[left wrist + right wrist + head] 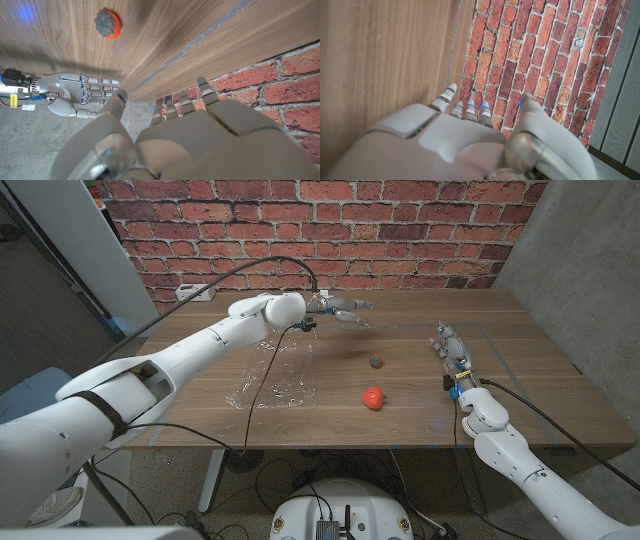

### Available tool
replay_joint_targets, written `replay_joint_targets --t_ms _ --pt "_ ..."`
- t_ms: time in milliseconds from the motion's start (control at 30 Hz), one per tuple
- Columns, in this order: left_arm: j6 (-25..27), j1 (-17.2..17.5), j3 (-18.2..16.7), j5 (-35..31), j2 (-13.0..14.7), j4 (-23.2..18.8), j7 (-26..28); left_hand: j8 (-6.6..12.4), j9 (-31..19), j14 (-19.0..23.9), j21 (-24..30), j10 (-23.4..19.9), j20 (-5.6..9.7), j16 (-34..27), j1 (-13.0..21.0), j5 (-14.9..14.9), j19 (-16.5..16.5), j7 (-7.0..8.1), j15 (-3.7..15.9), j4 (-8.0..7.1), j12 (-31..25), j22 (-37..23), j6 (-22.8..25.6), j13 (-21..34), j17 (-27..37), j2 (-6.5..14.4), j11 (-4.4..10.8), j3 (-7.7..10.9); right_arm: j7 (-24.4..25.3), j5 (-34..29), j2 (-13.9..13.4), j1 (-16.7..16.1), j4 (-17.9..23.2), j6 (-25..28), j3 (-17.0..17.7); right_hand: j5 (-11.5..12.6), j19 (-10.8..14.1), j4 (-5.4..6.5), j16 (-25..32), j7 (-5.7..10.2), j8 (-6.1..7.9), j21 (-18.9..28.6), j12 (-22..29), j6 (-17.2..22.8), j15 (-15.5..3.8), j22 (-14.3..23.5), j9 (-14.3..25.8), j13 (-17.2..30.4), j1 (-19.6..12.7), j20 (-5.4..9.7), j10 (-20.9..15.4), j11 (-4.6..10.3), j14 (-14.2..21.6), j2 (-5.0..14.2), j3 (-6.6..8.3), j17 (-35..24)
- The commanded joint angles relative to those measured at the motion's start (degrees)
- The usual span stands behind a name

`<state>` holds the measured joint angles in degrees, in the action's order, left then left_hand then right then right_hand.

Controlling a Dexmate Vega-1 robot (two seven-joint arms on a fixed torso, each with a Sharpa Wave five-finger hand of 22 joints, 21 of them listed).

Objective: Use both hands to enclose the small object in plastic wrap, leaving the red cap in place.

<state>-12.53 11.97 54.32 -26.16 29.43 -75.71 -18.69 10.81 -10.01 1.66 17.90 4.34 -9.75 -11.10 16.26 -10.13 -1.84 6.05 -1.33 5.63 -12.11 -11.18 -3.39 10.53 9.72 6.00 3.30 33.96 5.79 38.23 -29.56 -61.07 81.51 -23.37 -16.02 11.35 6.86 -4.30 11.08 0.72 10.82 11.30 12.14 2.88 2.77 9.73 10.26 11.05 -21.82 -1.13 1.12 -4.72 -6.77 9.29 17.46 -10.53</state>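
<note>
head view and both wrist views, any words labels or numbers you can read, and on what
None can be read.
Yellow tag by the right hand wrist: too small to tell any print.
Red cap, small object, plastic wrap, table: no print visible.

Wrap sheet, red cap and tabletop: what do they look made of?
Wrap sheet: thin clear plastic film, crinkled, with glints and wood showing through. Red cap: looks like smooth matte plastic or rubber; hard to tell. Tabletop: wood or wood-look laminate, visible grain, satin finish.

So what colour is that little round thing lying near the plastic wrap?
Bright red: the cap, clearest in the head view, right of the plastic wrap.
</note>
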Motion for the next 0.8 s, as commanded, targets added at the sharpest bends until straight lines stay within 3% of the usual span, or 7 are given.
replay_joint_targets --t_ms 33,233,400,567,800 --pt "-0.8 -0.8 1.9 -6.1 -0.6 -2.0 -0.4 0.33 -0.2 2.0 0.6 -1.0 0.22 -0.6 1.5 0.2 -1.1 1.20 0.56 1.37 -0.6 -0.1 0.7 0.1 0.2 -0.4 0.36 0.17 0.7 0.0 0.2 -1.1 0.5 -0.7 0.4 -0.2 0.1 -0.11 0.3 0.03 0.40 0.1 -0.2 0.9 0.19 0.3 0.2 0.2 -0.6 -0.27 -0.1 -1.04 -0.1 0.00 0.29 -0.3" --pt "-0.6 -0.4 2.7 -11.0 -0.1 -4.5 1.1 0.69 -0.3 4.7 1.1 -4.0 1.62 -0.8 3.7 0.2 -3.4 2.15 2.32 3.42 -1.3 0.0 2.6 0.2 0.3 -1.3 1.03 0.10 1.3 -0.3 0.1 -1.6 1.0 -0.8 0.5 -0.3 0.1 -0.09 0.3 -0.15 0.41 0.1 -0.2 1.1 0.23 0.3 0.2 0.2 -0.6 -0.28 -0.2 -1.10 -0.1 0.01 0.30 -0.3" --pt "-0.8 -0.1 3.2 -14.4 0.1 -5.6 2.4 1.25 -0.3 6.0 1.3 -6.4 4.19 -0.6 6.2 0.2 -4.8 3.54 3.49 4.55 -1.7 0.1 4.9 0.3 0.3 -2.2 1.53 0.13 1.3 -0.2 0.1 -1.8 1.3 -0.7 0.5 -0.3 0.2 -0.07 0.3 -0.14 0.40 0.1 -0.2 1.2 0.25 0.3 0.2 0.2 -0.5 -0.27 -0.3 -1.16 -0.1 0.01 0.29 -0.3" --pt "-1.3 0.2 3.6 -17.4 0.3 -6.4 3.7 1.69 -0.3 7.1 1.5 -8.2 4.36 -0.5 9.4 -0.1 -6.4 4.50 3.95 5.25 -2.0 0.2 6.6 0.4 0.3 -3.5 1.86 0.19 1.5 -0.3 0.1 -1.9 1.4 -0.8 0.6 -0.3 0.1 -0.02 0.3 -0.08 0.37 0.1 -0.2 1.2 0.23 0.3 0.2 0.2 -0.4 -0.24 -0.3 -1.19 -0.1 0.03 0.29 -0.3" --pt "-1.9 -0.2 4.3 -20.1 0.0 -6.8 2.6 2.25 -0.3 9.7 1.9 -10.5 5.03 -0.6 16.1 -1.0 -9.2 5.09 4.04 5.41 -2.0 0.3 9.6 0.6 0.3 -7.4 1.88 -0.44 2.0 -0.3 0.2 -2.5 1.8 -1.1 0.8 -0.3 0.2 0.09 0.3 -0.08 0.34 0.1 -0.2 1.2 0.23 0.3 0.2 0.2 -0.3 -0.25 -0.4 -1.23 0.0 0.07 0.26 -0.4"
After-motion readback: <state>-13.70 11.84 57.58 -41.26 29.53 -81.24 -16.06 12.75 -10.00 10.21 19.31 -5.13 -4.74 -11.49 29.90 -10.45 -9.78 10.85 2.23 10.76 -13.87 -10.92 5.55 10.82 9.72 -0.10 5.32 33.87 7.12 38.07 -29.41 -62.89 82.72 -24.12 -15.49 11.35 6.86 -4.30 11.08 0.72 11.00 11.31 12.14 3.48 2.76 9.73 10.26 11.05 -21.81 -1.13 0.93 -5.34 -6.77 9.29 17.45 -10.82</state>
